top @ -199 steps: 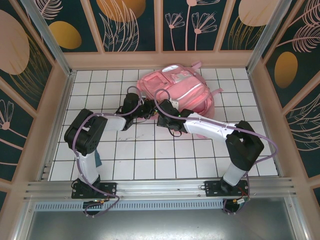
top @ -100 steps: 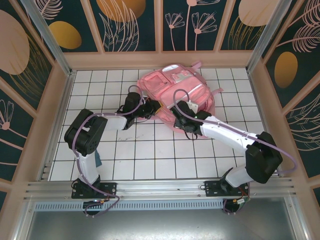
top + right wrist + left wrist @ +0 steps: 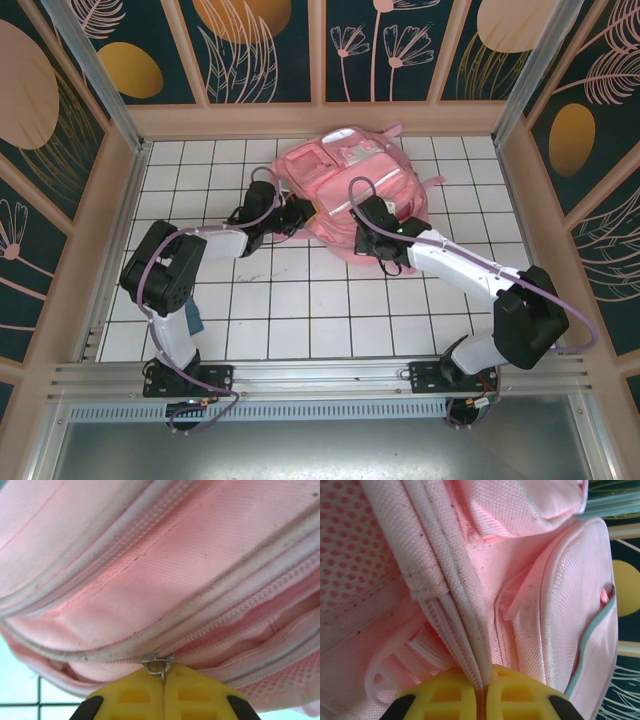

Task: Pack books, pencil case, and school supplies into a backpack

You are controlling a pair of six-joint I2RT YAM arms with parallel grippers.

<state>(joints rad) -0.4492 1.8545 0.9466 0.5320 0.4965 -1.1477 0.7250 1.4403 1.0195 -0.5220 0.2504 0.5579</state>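
The pink backpack (image 3: 350, 185) lies flat at the back middle of the tiled table. My left gripper (image 3: 298, 216) is at its left near edge; in the left wrist view its yellow fingers (image 3: 445, 692) are shut on a pale piped seam of the backpack (image 3: 470, 645). My right gripper (image 3: 374, 240) is at the bag's near edge. In the right wrist view it (image 3: 163, 677) is shut on the metal zipper pull (image 3: 159, 664) of a zipper that stands partly open to the right. The books, pencil case and school supplies are out of view.
White tiled table (image 3: 290, 300) spreads in front of the bag. Pink frame walls (image 3: 120, 200) enclose the left, right and back. An aluminium rail (image 3: 320, 375) runs along the near edge by the arm bases.
My right arm swung right along the backpack's near edge, pulling the zipper pull with it. My left gripper closed on the bag's seam. The backpack shifted slightly.
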